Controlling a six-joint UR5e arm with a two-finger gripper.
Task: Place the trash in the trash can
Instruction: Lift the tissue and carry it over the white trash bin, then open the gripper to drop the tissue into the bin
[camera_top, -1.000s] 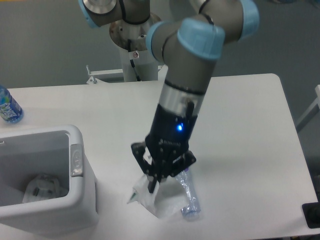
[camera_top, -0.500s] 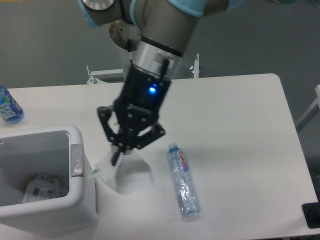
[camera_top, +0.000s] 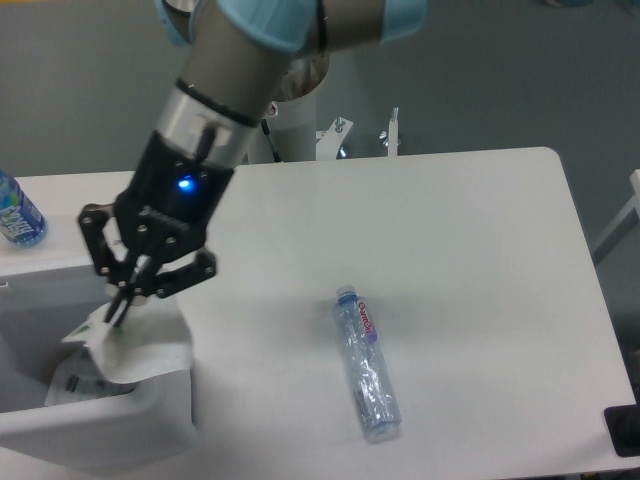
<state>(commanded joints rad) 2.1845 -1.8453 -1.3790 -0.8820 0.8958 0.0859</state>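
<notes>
The gripper jaws are closed on the white wrapper above the trash can, while the crushed bottle waits on the desk.

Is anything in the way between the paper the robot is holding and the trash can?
Nothing visible is. The gripper holds the white wrapper right over the trash can, whose open top lies directly beneath. The wrapper droops over its near rim.

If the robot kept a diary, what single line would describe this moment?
tool: shut on white wrapper | position: above trash can | crushed bottle: lying on table
</notes>
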